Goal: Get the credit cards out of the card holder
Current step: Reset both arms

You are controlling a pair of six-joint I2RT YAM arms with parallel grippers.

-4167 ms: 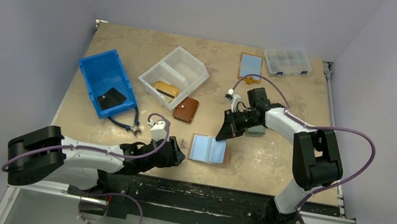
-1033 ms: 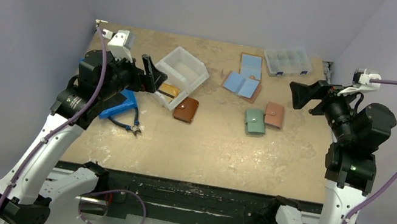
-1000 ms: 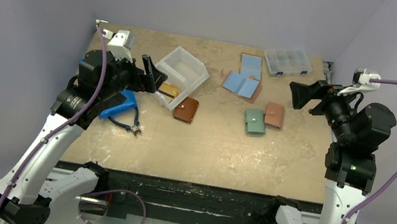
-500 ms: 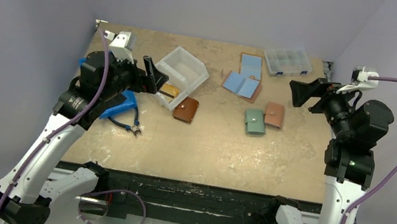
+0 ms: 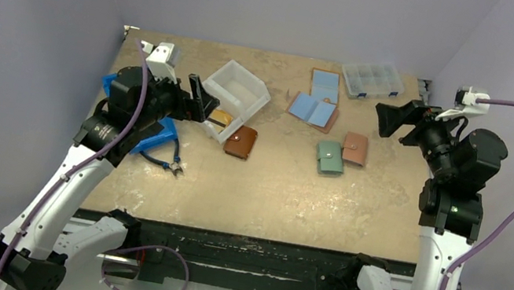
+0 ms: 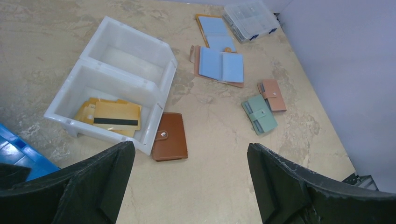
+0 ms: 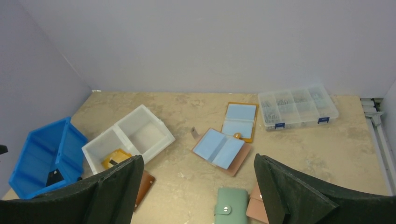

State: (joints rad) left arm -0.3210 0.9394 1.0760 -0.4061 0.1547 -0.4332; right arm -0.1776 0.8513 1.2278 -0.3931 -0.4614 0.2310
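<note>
Both arms are standing raised off the table (image 5: 267, 203), where about four seconds earlier they were crouching low near its 6 o'clock edge. The left gripper (image 5: 199, 100) is hanging at the 9 o'clock side above a white two-part bin (image 6: 122, 70), its jaws spread wide and carrying nothing. The right gripper (image 5: 394, 120) is hovering at the 3 o'clock side, fingers likewise wide apart and empty. The card holder (image 7: 237, 163), which was then lying open near the 6 o'clock edge just beside the right gripper, is now lying open toward 1 o'clock, with the light-blue card pockets (image 7: 218, 148) showing flat across both of its panels. It is sitting just at 6 o'clock of a second, orange-edged holder (image 7: 239, 121), and a clear compartment box (image 7: 299, 106) is sitting near that holder at its 3 o'clock. A green wallet (image 6: 259, 114) and a pink wallet (image 6: 272, 94) are lying side by side at 5 o'clock of the card holder, uncovered now that the right arm is no longer over them. A brown wallet (image 6: 169, 136) is touching the bin's near corner, yellow cards (image 6: 112, 117) are lying in the bin's nearer half, and a blue bin (image 7: 46, 149) is sitting at the far 9 o'clock side. Over the last second the left arm is drifting only slightly toward 3 o'clock, while the right arm is barely moving.
</note>
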